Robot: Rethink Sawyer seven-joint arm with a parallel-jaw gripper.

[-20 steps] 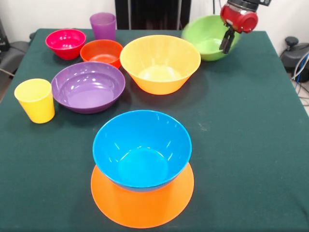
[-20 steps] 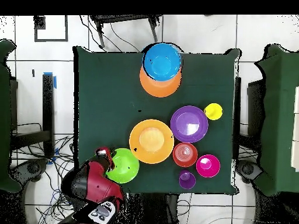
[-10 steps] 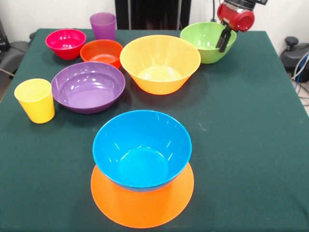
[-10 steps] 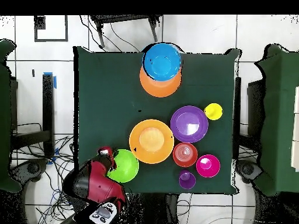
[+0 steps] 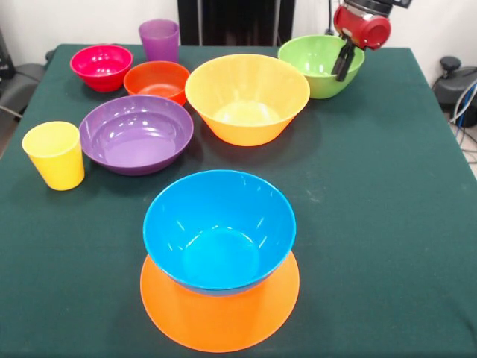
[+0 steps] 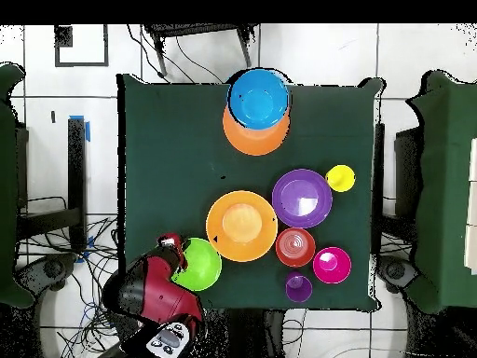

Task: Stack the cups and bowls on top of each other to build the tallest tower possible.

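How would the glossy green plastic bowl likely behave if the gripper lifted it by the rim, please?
The glossy green plastic bowl looks thin-walled, so probably light and fairly stiff. Its shiny surface may slip in the gripper. Held at one side, it would likely tilt.

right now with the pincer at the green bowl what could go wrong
The pincer sits at the green bowl rim; a thin rim hold may let it tilt or slip. That bowl is close to the table's far edge. The blue bowl sits off-centre on the flat orange plate.
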